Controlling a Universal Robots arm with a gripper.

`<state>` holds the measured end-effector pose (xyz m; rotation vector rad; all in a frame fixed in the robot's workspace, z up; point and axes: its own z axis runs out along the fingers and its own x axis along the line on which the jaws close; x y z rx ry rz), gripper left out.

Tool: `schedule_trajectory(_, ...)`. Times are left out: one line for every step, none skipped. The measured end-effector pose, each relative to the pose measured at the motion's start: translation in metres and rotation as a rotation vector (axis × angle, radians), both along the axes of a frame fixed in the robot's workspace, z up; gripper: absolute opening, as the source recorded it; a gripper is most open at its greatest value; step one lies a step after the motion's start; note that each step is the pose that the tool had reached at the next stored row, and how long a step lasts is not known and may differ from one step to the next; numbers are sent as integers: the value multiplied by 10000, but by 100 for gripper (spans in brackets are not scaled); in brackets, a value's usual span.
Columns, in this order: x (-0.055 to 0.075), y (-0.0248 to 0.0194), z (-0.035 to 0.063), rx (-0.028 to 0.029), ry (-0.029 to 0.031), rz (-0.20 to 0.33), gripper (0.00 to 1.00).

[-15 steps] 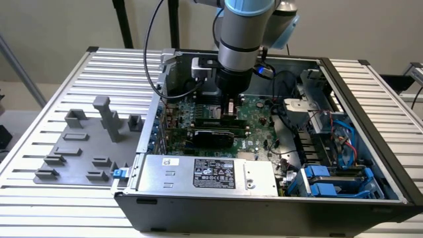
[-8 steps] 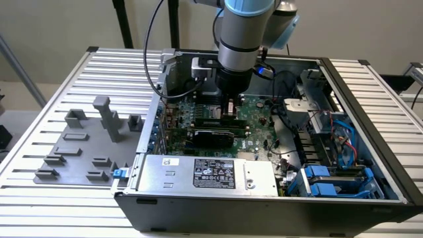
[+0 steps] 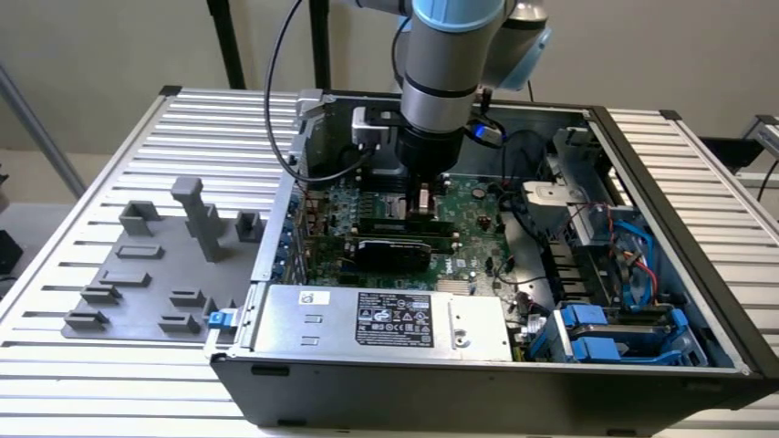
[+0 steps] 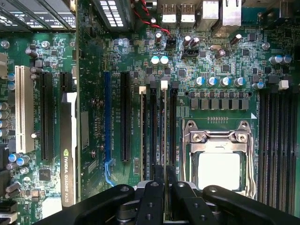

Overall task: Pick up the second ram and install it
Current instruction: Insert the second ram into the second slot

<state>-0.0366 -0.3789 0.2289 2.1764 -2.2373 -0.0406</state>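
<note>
Claw [image 4: 164, 180] low over the motherboard [image 4: 225, 70], closed narrow on the second ram [image 4: 164, 136], which stands edge-on in its slot beside the CPU socket [image 4: 219, 159]. Judged: pick-up done, seating unconfirmed.

Silver-grey arm [image 3: 444, 64], light-blue joint cap, black cables; black linkage gripper [image 4: 164, 180] with round pivot screws.

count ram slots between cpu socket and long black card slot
4, side by side: white-tabbed slot, black-tabbed slot, second white-tabbed slot, second black-tabbed slot by the CPU socket. Gripper hides their ends.
</note>
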Motion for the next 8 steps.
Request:
schedule_trajectory(0, 0, -2, 0, 0, 0, 13)
schedule_trajectory(0, 0, -4, 0, 0, 1, 13)
schedule_trajectory(-1, 1, -6, 0, 0, 0, 13)
schedule_trajectory(-1, 1, -8, -1, 0, 0, 13)
schedule_trajectory(-1, 2, -9, -1, 0, 0, 13)
schedule_trajectory(-1, 3, -11, 0, 0, 0, 13)
schedule_trajectory(-1, 3, -12, -1, 0, 0, 13)
schedule_trajectory(-1, 4, -14, 0, 0, 0, 13)
